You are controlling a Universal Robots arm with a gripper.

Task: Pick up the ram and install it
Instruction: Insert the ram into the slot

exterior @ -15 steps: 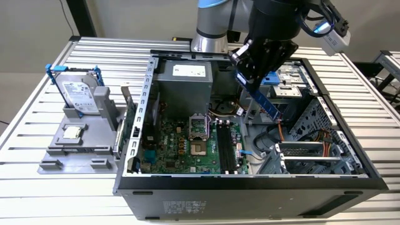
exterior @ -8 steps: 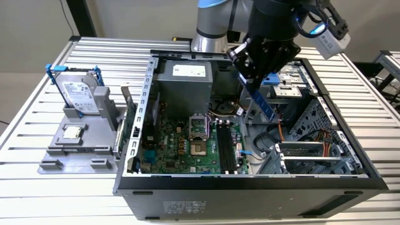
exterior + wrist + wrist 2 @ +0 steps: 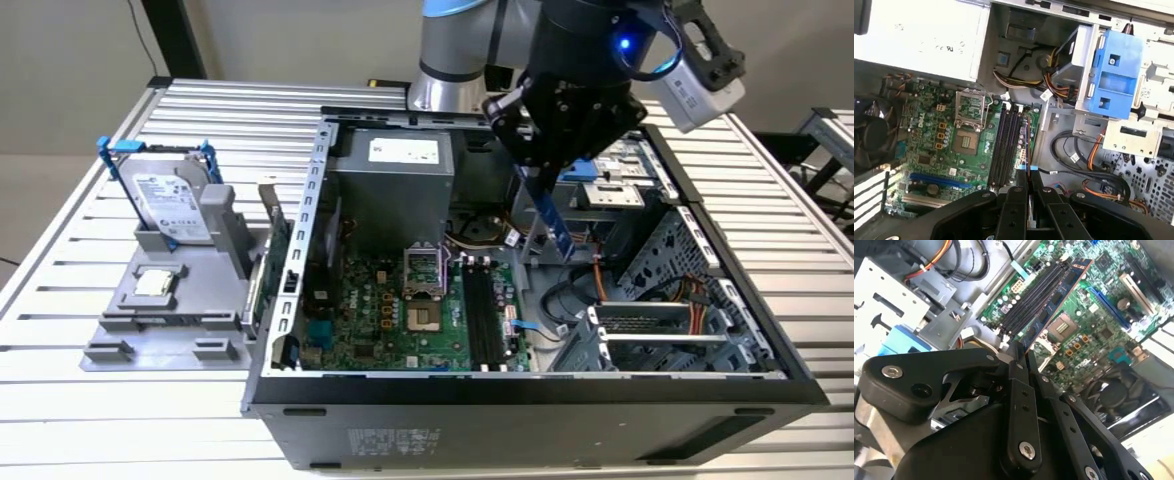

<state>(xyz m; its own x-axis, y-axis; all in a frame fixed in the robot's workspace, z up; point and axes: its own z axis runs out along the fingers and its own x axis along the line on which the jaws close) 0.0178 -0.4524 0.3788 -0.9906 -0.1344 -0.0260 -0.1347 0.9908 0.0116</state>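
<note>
- The worktop (image 3: 80, 420) of pale slats carries everything — the opened computer case (image 3: 534, 400) lies on its side with the cover off, which leaves the boards inside facing up and open to reach from above.
- Beside the case, toward the exterior view's left, a grey holder (image 3: 174, 300) props a silver hard drive (image 3: 174, 205) in its blue frame upright and well apart from the work, presumably parked there out of the way.
- The arm (image 3: 461, 50) reaches down over the case, so that the gripper (image 3: 545, 165) hangs above the motherboard (image 3: 400, 320).
- The long black slots (image 3: 485, 320) run side by side along the green board next to the processor socket (image 3: 423, 285); in the first wrist view they (image 3: 1006, 145) show bare, so nothing is seated yet.
- The ram (image 3: 554, 225) is off the worktop and in the air — a dark-blue stick hanging on edge below the gripper, above the case interior and near the slots but not in them.
- In the second wrist view the ram (image 3: 1056, 300) runs roughly along the line of the slots, which I judge is deliberate, since the stick must enter edge-first.
- The fingers (image 3: 1019, 390) are closed onto the stick's near end, pinching its flat faces.
</note>
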